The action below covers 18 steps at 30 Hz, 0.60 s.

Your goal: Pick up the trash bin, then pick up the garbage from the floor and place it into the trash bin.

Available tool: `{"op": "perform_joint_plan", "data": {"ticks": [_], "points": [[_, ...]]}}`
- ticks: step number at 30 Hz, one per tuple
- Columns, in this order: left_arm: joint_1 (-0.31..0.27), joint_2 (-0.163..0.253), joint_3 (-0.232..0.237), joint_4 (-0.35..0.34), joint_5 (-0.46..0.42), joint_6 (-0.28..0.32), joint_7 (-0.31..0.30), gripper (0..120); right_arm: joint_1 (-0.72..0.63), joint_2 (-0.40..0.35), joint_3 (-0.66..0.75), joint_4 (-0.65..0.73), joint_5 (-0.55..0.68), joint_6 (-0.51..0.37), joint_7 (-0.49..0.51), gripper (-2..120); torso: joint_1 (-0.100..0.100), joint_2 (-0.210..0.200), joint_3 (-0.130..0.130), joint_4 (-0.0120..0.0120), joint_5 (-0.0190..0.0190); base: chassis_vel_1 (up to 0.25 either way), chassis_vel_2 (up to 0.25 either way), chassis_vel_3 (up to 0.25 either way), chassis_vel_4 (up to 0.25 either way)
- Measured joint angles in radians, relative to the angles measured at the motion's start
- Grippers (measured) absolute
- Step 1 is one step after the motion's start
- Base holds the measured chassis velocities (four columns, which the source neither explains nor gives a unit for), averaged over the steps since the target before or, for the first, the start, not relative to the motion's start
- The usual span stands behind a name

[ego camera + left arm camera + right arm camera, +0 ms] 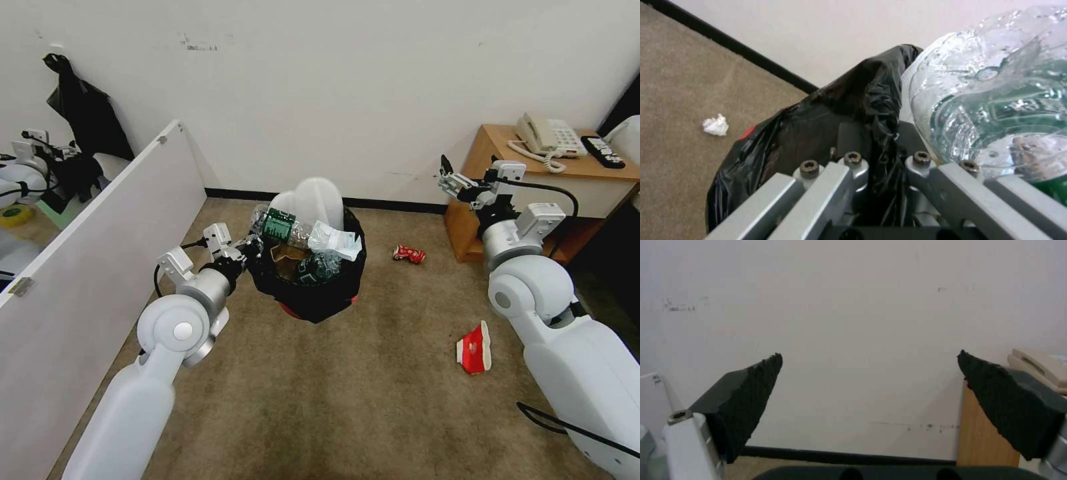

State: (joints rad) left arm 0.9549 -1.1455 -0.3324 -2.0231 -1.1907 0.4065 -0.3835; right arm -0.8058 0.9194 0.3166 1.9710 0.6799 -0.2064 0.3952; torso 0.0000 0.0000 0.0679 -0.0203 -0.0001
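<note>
— Left gripper point(252, 248) first: we have it clamped on the bag-covered rim of the bin point(313, 293), on the bin's left side, and the bin hangs clear of the carpet point(333, 400). From the left wrist we see black bag point(853, 110) pinched between the fingers point(849, 133), with a clear bottle point(996, 100) pressed just beside them.

— And our right gripper point(448, 175)?

— Raised near the desk point(493, 153), well apart from the bin, its two pads point(746, 396) spread wide with bare wall between them. It grips nothing.

— What do we count in the bin?

— Two green-label bottles point(280, 225), a brown bag point(288, 259), a pale blue mask point(337, 241), and white slippers point(313, 200) standing above the rim.

— On the carpet?

— Three pieces: one crushed red can point(408, 253) to the bin's right, one red-white carton point(475, 348) nearer us beside the right arm, and one white wad point(715, 125) beyond the bin.
</note>
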Motion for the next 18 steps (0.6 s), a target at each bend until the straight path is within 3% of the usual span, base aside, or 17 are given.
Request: {"op": "perform_joint_plan", "data": {"ticks": [18], "points": [[0.006,-0.001,-0.002,-0.002,0.005,-0.002,0.001,4,0.013,0.009,0.007,-0.003,-0.043,0.016,0.008,100,0.000,0.000,0.000,-0.0003,0.0000,0.000,0.000,0.000,0.000]]}}
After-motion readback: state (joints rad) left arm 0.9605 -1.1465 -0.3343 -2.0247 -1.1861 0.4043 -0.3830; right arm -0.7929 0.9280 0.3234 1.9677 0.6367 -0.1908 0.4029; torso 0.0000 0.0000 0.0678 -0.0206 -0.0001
